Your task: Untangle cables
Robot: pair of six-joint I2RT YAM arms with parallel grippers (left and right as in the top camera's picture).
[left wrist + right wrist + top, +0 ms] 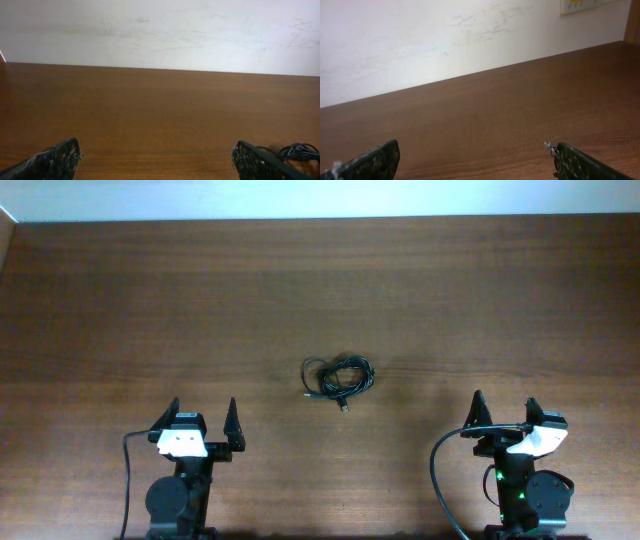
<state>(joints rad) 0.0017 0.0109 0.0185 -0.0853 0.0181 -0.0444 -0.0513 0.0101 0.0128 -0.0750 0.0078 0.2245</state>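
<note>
While the cables (338, 377) are lying knotted in one small bundle near the middle of the desk (150, 300), the left gripper (202, 413) and right gripper (505, 405) are sitting by its near edge, well apart from the bundle, jaws spread wide, probably readying a two-sided approach.

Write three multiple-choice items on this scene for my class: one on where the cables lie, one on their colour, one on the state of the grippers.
1. Where do the cables lie?
A. On the table, near its middle.
B. Inside a gripper.
C. At the table's left edge.

2. What colour are the cables?
A. White.
B. Black.
C. Red.

3. How are the left gripper and the right gripper?
A. Both shut on cables.
B. One shut, one open.
C. Both open and empty.

Answers:
1 A: the overhead view shows them mid-table.
2 B: they look black against the brown wood.
3 C: both wrist views show jaws wide apart with nothing between.
</note>
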